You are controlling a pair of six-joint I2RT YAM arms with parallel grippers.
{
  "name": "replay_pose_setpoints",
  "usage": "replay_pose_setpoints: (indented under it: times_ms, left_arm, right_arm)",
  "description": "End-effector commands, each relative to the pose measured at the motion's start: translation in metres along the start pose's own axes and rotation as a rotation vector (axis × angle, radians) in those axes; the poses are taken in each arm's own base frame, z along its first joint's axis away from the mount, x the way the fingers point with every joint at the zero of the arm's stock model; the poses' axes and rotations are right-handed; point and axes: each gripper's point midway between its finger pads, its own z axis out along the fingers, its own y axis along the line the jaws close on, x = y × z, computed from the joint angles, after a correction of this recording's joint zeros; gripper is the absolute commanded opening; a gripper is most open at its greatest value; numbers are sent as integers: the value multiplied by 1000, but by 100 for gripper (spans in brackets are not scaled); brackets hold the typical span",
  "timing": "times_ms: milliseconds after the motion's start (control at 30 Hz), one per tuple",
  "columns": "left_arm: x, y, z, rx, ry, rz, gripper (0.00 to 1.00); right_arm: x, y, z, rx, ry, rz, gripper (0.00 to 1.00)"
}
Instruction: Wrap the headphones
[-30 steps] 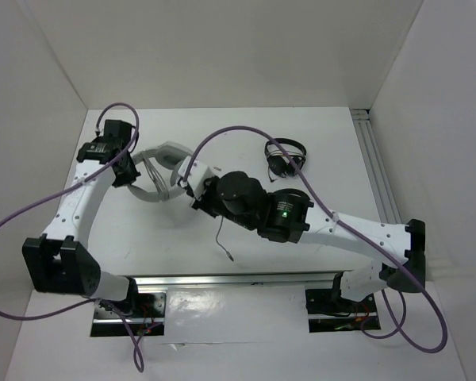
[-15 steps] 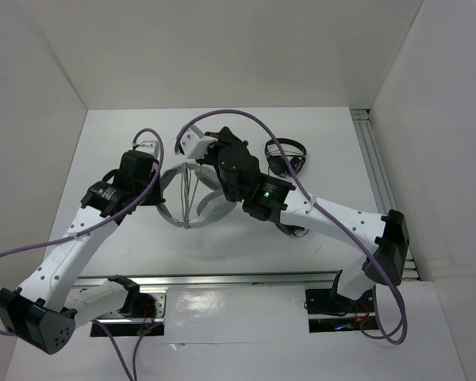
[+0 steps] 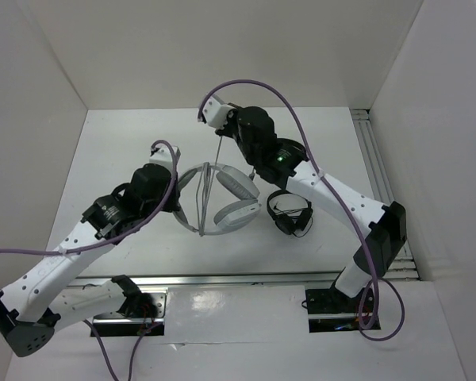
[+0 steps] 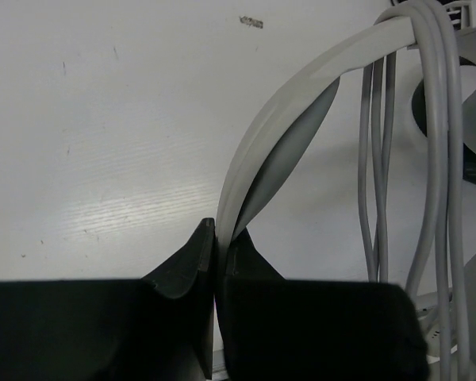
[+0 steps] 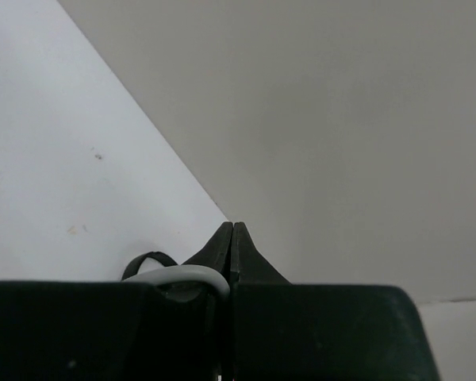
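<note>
The light grey headphones (image 3: 222,198) are held up over mid-table, with the thin grey cable (image 3: 209,186) looped several times across the headband. My left gripper (image 3: 179,198) is shut on the headband (image 4: 301,95) at its left side; the fingers (image 4: 192,258) pinch the band edge-on (image 4: 222,238). The cable loops (image 4: 440,159) hang over the band on the right of that view. My right gripper (image 3: 220,132) is behind the headphones, shut (image 5: 232,232) on the cable (image 5: 182,275), which runs taut from it down to the headband.
A small black on-ear headset (image 3: 289,213) lies just right of the grey headphones, under my right forearm. White walls enclose the table at the back and both sides. A metal rail (image 3: 377,171) runs along the right edge.
My right gripper has swung back toward the rear wall, drawing the cable up. My left gripper and the headphones have shifted right and nearer. More cable lies across the headband.
</note>
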Motion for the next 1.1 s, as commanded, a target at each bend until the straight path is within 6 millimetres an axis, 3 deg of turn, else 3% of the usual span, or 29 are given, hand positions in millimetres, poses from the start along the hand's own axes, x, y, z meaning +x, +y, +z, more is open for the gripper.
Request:
replay_pose_setpoints:
  times_ms: [0,67,200,267,367,467,500,633,733,767,800,867,933,1000,1067]
  left_arm:
    - [26,-5,-33,110,112,185,0]
    - [25,-14,-46,179,115,211,0]
    - [22,-25,-63,274,106,221,0]
    - [18,-28,-69,304,91,224,0]
    - [2,-28,-83,319,36,200,0]
    - [-19,-14,-97,255,-29,169,0]
    - [-21,-10,-101,236,-29,159,0]
    - [-52,-7,-124,234,-116,110,0]
    - [-82,-8,-146,256,-220,72,0]
    - [-92,-13,-155,295,-255,62,0]
    - [-98,-18,-158,315,-269,58,0]
    - [-119,-27,-174,371,-326,33,0]
    - [-133,-38,-182,419,-338,24,0]
    - [-141,-47,-184,449,-334,6,0]
    - [-150,-53,-184,461,-334,-4,0]
  right_arm:
    - [-20,-85,-4,185,-102,186,0]
    - [-18,-69,6,141,-98,166,0]
    - [-20,-62,15,60,-123,193,0]
    - [-18,-47,26,-26,-146,244,0]
    - [-8,-30,36,-115,-137,291,0]
    - [8,-15,45,-175,-131,365,0]
    - [16,-19,46,-173,-129,391,0]
    - [33,-3,48,-276,-152,496,0]
    - [42,24,48,-430,-184,610,0]
    - [34,38,40,-529,-232,679,1]
    - [40,55,44,-591,-229,715,2]
    - [29,81,35,-735,-286,815,2]
    - [16,95,36,-798,-371,872,3]
    - [9,128,22,-910,-382,983,3]
    - [2,144,18,-940,-466,1026,5]
